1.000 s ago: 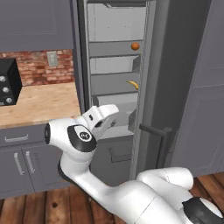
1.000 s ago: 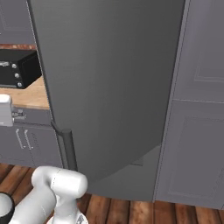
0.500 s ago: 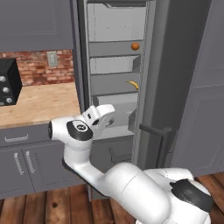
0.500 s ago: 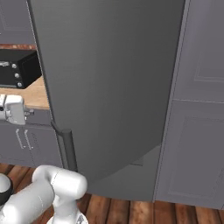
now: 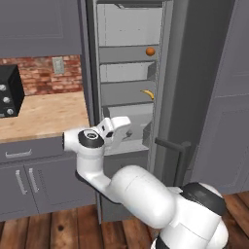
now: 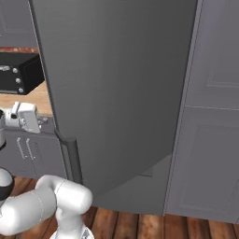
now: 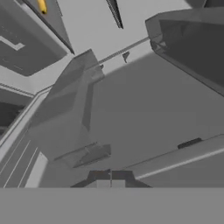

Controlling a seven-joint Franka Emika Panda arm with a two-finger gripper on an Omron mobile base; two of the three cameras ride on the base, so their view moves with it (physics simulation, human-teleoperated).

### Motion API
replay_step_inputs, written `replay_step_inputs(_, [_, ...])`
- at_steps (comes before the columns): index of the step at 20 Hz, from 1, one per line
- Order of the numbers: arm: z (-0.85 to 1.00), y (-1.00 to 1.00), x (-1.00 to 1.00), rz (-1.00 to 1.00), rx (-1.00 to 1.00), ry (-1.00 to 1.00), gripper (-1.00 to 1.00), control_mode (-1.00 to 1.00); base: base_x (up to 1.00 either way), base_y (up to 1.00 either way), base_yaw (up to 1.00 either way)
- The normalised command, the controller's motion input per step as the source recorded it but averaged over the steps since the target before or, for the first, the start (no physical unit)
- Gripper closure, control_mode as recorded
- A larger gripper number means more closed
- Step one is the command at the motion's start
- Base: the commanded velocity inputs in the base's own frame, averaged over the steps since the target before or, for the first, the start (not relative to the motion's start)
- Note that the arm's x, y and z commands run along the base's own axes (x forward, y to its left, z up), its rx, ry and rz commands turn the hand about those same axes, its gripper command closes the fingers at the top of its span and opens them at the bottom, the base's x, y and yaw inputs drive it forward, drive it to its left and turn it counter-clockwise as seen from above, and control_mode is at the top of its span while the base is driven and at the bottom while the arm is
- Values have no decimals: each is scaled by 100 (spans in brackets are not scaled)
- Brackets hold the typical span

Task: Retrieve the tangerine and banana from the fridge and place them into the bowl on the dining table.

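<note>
The fridge stands open, its door swung to the right. The tangerine sits on an upper shelf. One shelf below lies the banana, also seen as a yellow tip in the hand view. My gripper hangs in front of the fridge's pale drawer, below the banana and apart from both fruits. Its fingertips are pressed together with nothing between them. From the right side the gripper shows left of the door edge. The bowl and the dining table are out of view.
A wooden kitchen counter with grey drawers runs left of the fridge, with a black oven box on it. The door's black handle juts out right of my hand. Grey tall cabinets stand on the right.
My arm's elbow has risen a little and the shut hand has edged toward the fridge opening. The fruits and the door have not moved.
</note>
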Motion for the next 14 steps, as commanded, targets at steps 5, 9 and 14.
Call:
replay_step_inputs(5, [-14, -38, 20, -14, -7, 0, 100, -100, 0, 0, 0])
replay_step_inputs(9, [-17, -33, 16, -14, -7, 0, 100, -100, 0, 0, 0])
replay_step_inputs(14, [-19, -22, 17, -14, -9, 0, 100, -100, 0, 0, 0])
